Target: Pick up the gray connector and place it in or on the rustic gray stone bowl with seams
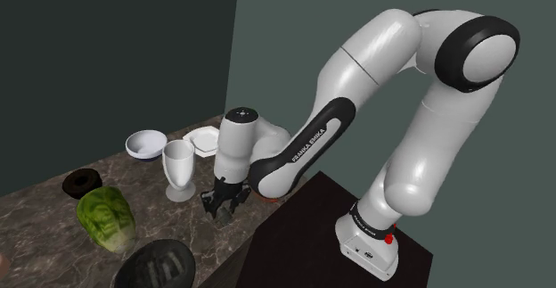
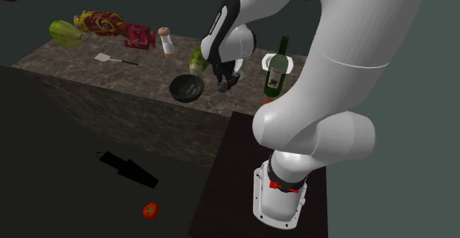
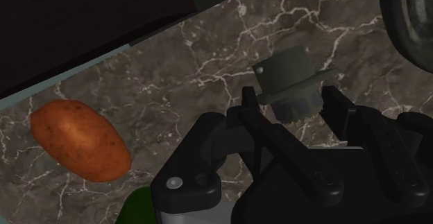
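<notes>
The gray connector (image 3: pixel 286 79), a small blocky part with a toothed lower end, sits between my two black fingers just above the dark marble counter (image 3: pixel 208 56). My gripper (image 3: pixel 289 96) is still open around it, one finger on each side. In the shoulder view the gripper (image 1: pixel 221 208) hangs low over the counter near its front edge. The dark gray stone bowl (image 1: pixel 156 267) stands to the shoulder view's lower left of the gripper. In the second exterior view the bowl (image 2: pixel 186 88) lies just left of the gripper (image 2: pixel 225 82). Its rim (image 3: pixel 409 14) also edges into the wrist view.
An orange-brown sweet potato (image 3: pixel 80 141) lies on the counter beside the hand. A green leafy vegetable (image 1: pixel 105 217), a white goblet (image 1: pixel 179 170), a white bowl (image 1: pixel 145 144) and a white dish (image 1: pixel 205 140) stand behind the gripper. A wine bottle (image 2: pixel 276 71) stands close by.
</notes>
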`<action>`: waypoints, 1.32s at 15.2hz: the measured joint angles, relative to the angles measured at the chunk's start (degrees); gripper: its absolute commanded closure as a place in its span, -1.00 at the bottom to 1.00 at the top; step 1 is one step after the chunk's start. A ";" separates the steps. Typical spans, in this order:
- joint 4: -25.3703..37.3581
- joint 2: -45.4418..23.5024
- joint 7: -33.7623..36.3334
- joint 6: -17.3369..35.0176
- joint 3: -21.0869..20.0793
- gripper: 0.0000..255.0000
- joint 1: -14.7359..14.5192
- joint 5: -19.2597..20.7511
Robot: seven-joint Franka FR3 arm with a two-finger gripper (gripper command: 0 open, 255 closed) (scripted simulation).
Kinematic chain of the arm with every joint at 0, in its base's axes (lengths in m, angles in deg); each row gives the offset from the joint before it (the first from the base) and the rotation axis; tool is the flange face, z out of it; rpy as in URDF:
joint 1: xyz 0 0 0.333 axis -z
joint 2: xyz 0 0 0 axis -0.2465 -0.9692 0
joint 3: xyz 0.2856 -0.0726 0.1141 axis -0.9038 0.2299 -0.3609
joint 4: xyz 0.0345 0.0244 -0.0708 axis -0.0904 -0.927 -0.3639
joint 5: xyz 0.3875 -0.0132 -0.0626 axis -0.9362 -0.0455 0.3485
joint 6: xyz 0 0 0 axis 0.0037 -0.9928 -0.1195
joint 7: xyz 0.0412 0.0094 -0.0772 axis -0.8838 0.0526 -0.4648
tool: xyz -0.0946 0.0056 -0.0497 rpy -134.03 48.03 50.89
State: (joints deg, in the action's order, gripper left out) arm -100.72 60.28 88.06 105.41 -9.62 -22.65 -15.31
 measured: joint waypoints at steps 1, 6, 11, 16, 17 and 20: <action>-0.16 1.07 -0.68 -0.75 -0.51 1.00 0.25 -1.13; 0.16 5.81 -4.00 -5.17 -1.81 1.00 1.09 -5.87; 4.19 4.91 -0.57 -8.28 -2.79 1.00 -0.11 -4.44; 13.40 -3.19 10.39 -10.51 -2.93 1.00 -4.93 3.75; 14.73 -4.06 11.99 -11.10 -2.95 1.00 -5.92 4.62; 21.17 -8.87 17.54 -13.41 -2.24 1.00 -10.04 8.50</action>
State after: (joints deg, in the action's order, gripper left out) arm -79.55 51.42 105.60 92.00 -11.86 -32.68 -6.81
